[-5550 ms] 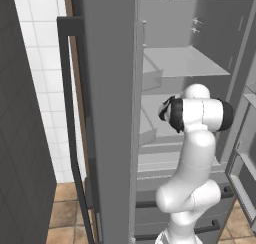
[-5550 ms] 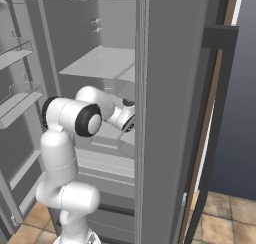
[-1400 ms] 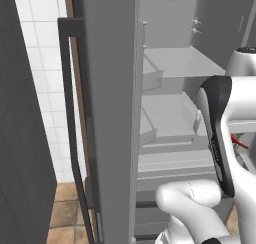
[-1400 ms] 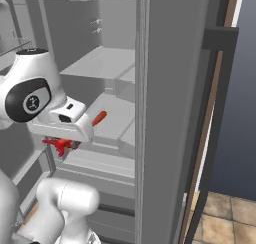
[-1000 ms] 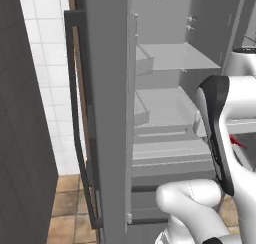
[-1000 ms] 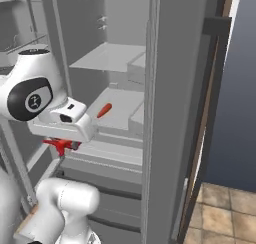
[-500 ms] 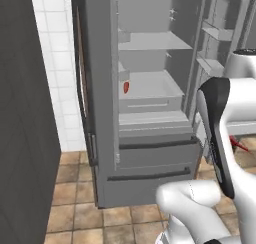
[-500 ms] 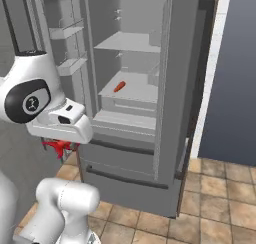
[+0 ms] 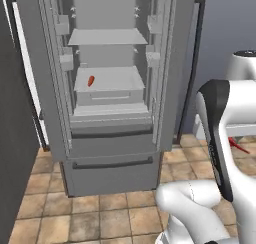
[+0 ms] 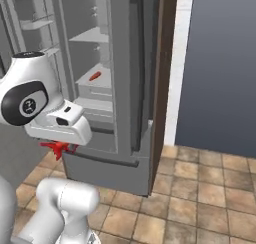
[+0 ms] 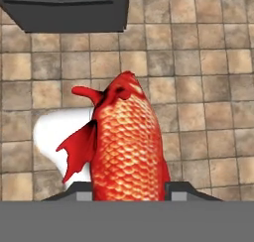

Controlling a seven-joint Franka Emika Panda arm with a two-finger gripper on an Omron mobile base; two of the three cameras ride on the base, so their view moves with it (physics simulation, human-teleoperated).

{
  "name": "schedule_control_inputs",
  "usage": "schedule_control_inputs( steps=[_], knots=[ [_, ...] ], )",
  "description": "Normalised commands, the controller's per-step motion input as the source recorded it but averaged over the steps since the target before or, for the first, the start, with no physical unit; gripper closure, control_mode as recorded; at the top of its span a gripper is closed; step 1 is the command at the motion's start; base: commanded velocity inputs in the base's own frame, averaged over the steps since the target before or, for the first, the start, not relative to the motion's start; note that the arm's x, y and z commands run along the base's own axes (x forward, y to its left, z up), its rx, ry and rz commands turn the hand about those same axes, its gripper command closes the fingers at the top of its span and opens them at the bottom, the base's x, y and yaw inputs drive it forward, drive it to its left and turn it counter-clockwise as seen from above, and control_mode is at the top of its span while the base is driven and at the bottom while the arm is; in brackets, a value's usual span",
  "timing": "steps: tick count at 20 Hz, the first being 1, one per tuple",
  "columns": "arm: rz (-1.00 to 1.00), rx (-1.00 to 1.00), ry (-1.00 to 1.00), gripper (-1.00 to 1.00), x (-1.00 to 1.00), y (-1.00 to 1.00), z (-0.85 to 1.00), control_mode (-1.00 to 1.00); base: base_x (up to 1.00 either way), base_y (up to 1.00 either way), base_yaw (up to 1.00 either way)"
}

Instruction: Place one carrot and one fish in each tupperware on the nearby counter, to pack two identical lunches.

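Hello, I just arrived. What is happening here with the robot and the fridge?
The robot arm is carrying a red fish; the gripper is shut on it, with tiled floor beneath. The base stands away from the fridge, whose upper doors are wide open. One carrot lies on a shelf inside the fridge. The fish is not packed into any tupperware yet, so a carrot and the packing are left to do.
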Motion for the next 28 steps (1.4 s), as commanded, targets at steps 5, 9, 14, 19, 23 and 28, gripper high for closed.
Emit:
schedule_control_inputs(
  steps=[5, 9, 14, 19, 23, 28],
  knots=[
    [0.0, 0.0, 0.0, 1.0, 0.0, 0.0, 0.0, 1.0, -0.25, -1.0, 0.0],
    [0.0, 0.0, 0.0, 1.0, 0.0, 0.0, 0.0, 1.0, -0.18, -1.0, 0.0],
    [0.0, 0.0, 0.0, 1.0, 0.0, 0.0, 0.0, 1.0, -0.09, -1.0, 0.13],
    [0.0, 0.0, 0.0, 1.0, 0.0, 0.0, 0.0, 1.0, -0.11, -1.0, 0.31],
    [0.0, 0.0, 0.0, 1.0, 0.0, 0.0, 0.0, 1.0, -0.16, -0.94, 0.45],
    [0.0, 0.0, 0.0, 1.0, 0.0, 0.0, 0.0, 1.0, -0.31, -0.65, 0.58]
  ],
)
